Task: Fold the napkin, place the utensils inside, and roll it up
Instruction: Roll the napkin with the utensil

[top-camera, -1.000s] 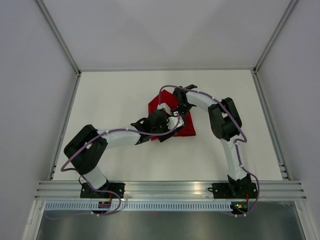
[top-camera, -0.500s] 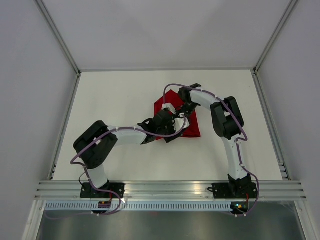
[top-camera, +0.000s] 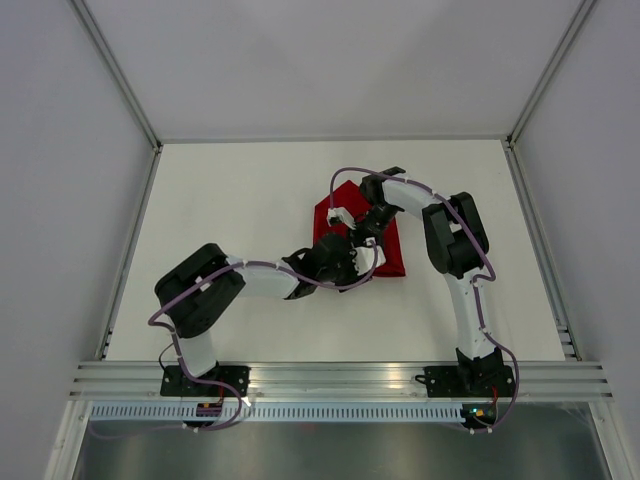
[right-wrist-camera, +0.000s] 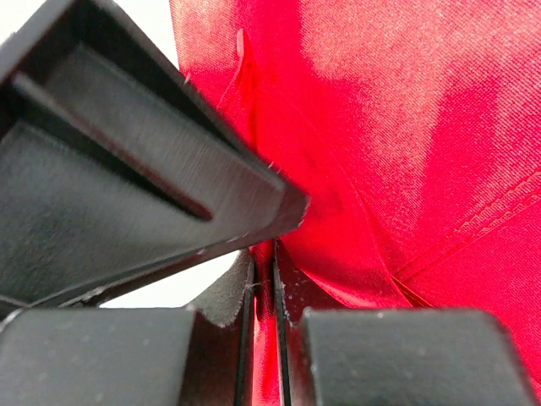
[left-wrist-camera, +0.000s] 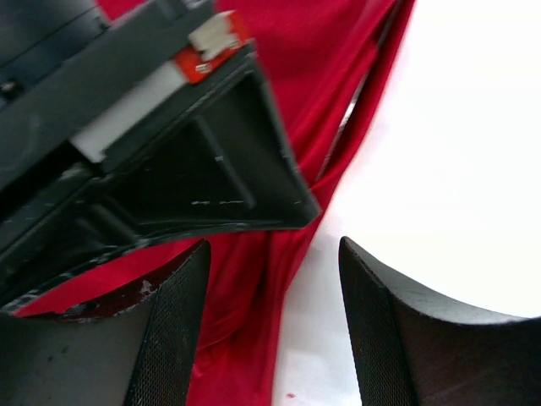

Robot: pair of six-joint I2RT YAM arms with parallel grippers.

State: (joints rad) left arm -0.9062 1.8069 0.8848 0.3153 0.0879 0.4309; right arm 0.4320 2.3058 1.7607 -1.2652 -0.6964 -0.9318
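The deep-red napkin [top-camera: 393, 254] lies bunched and folded at the table's middle, partly under both grippers. My right gripper [top-camera: 369, 237] is shut on a pinched fold of the napkin [right-wrist-camera: 397, 127], seen close up between its jaws [right-wrist-camera: 264, 254]. My left gripper [top-camera: 351, 263] is open at the napkin's near-left edge; its jaws [left-wrist-camera: 272, 254] straddle the cloth's edge [left-wrist-camera: 254, 296] and bare table, gripping nothing. A thin silvery glint [left-wrist-camera: 347, 116] shows inside a fold, perhaps a utensil; otherwise the utensils are hidden.
The white table [top-camera: 230, 200] is bounded by a metal frame and grey walls. The right gripper's black body [left-wrist-camera: 169, 161] fills the upper left of the left wrist view, very close to the left fingers. The two wrists nearly touch.
Both grippers and the napkin have shifted right and slightly nearer. The left arm has stretched further right. The napkin keeps about the same shape.
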